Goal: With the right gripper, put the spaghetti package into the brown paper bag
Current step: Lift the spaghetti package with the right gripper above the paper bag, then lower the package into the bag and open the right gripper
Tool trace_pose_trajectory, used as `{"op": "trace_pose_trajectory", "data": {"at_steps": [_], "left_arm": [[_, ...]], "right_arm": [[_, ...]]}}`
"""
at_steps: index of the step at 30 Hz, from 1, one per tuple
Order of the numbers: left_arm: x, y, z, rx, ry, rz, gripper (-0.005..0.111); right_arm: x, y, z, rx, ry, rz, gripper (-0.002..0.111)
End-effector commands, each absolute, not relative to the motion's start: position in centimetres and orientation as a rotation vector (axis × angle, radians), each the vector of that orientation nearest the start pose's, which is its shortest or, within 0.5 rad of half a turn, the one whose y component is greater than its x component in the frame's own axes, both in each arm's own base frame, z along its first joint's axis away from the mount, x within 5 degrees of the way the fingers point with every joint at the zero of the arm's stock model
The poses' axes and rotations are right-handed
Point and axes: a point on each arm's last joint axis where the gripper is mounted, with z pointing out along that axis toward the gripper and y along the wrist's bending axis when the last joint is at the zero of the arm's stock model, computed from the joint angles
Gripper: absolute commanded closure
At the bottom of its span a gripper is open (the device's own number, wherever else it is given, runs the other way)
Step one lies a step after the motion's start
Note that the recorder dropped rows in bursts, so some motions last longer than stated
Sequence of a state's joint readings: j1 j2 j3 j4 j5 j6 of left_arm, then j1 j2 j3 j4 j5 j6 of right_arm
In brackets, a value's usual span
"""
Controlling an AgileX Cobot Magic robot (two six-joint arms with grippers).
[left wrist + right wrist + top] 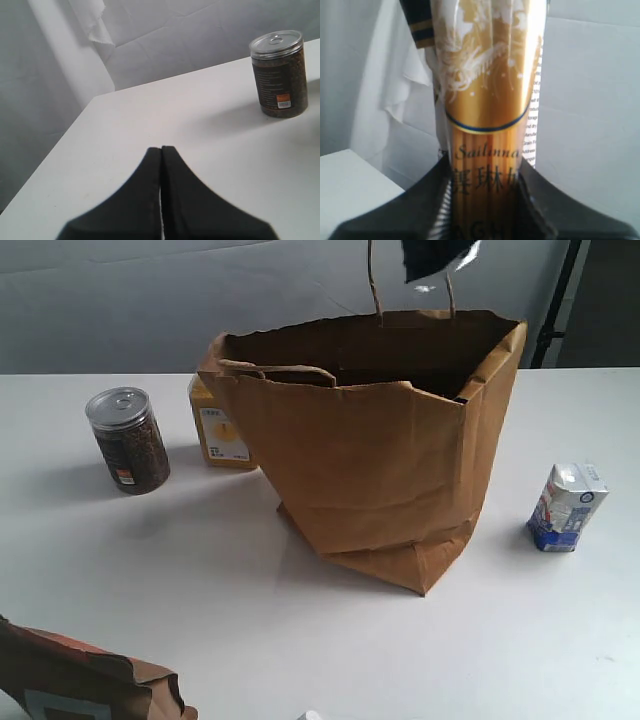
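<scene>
The brown paper bag [385, 450] stands open on the white table, one cord handle raised at the back. Above its back rim, at the top edge of the exterior view, hangs the dark navy end of the spaghetti package [437, 257]. In the right wrist view the spaghetti package [487, 100] fills the middle, gold print over yellow strands, with my right gripper [482, 172] shut on it, one black finger at each side. The arm itself is out of the exterior view. My left gripper [161, 150] is shut on nothing, low over the table's corner.
A clear-lidded dark can [128, 440] [278, 74] stands left of the bag. A yellow carton [220, 430] sits behind the bag's left corner. A small blue-white carton [567, 507] is at the right. A smaller brown bag [80, 680] lies at the front left.
</scene>
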State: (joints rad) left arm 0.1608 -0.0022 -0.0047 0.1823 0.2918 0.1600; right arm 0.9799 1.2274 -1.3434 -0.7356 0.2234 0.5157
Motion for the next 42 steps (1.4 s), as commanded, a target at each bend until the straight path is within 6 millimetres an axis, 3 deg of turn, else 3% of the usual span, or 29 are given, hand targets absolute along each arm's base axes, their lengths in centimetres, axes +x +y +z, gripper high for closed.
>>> {"op": "trace_pose_trajectory", "data": {"at_steps": [1, 5, 9, 10, 16, 18, 27, 30, 33, 39, 42], "left_arm": [[5.3, 1.3, 18.8, 0.113, 1.779, 0.396, 0.107], [5.3, 1.3, 18.8, 0.113, 1.779, 0.396, 0.107], [5.3, 1.3, 18.8, 0.113, 1.779, 0.396, 0.107], [5.3, 1.3, 18.8, 0.113, 1.779, 0.396, 0.107], [5.3, 1.3, 18.8, 0.113, 1.779, 0.396, 0.107], [5.3, 1.3, 18.8, 0.113, 1.779, 0.396, 0.107], [5.3, 1.3, 18.8, 0.113, 1.779, 0.396, 0.107], [5.3, 1.3, 18.8, 0.113, 1.779, 0.396, 0.107], [5.3, 1.3, 18.8, 0.113, 1.779, 0.396, 0.107], [5.3, 1.3, 18.8, 0.113, 1.779, 0.396, 0.107], [5.3, 1.3, 18.8, 0.113, 1.779, 0.396, 0.107]], "right_arm": [[19.8, 21.9, 47.2, -0.745, 1.329, 0.417, 0.108], [22.8, 23.0, 44.6, -0.769, 1.396, 0.351, 0.108], [24.4, 24.6, 42.0, -0.837, 1.437, 0.296, 0.108], [24.5, 24.7, 41.8, -0.843, 1.440, 0.298, 0.108], [24.4, 24.9, 35.5, -0.994, 1.540, 0.244, 0.108], [24.2, 24.8, 34.3, -1.036, 1.549, 0.228, 0.108], [23.8, 24.3, 31.7, -1.080, 1.616, 0.208, 0.108], [23.7, 24.1, 30.9, -1.093, 1.636, 0.202, 0.101], [23.5, 23.9, 30.0, -1.080, 1.686, 0.218, 0.085], [23.0, 23.5, 28.2, -1.091, 1.745, 0.237, 0.043], [23.0, 23.5, 28.1, -1.088, 1.754, 0.240, 0.039]]}}
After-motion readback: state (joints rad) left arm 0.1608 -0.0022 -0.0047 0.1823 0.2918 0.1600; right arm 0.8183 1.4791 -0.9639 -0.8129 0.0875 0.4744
